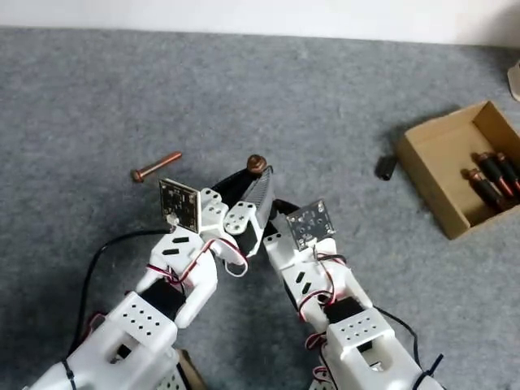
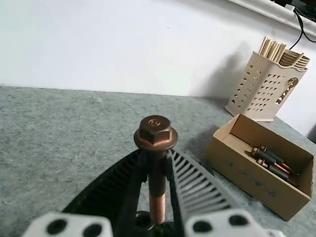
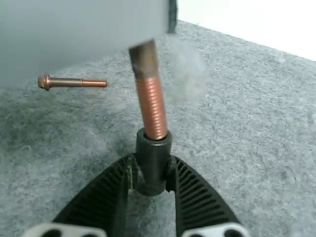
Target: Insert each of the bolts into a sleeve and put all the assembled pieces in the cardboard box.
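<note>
Two parts meet above the middle of the counter, the bolt tip just inside the sleeve.
My left jaws are clamped on the shank of the copper-coloured, hex-headed metal bolt (image 2: 157, 168). My right jaws are clamped on the short black tubular sleeve (image 3: 153, 160), and the threaded end sits in its mouth with most of the thread bare. The bolt seems to lean a little against the sleeve, so I judge the two axes should be brought into one line before I push. After that I should slide straight and gently, loosening the left grip only once the bolt is seated. A second copper bolt (image 1: 157, 166) lies toward the counter's left. A spare black sleeve (image 1: 386, 167) lies just beside the open brown cardboard box (image 1: 431, 175) at the right edge, which holds finished pieces (image 1: 491, 177).
</note>
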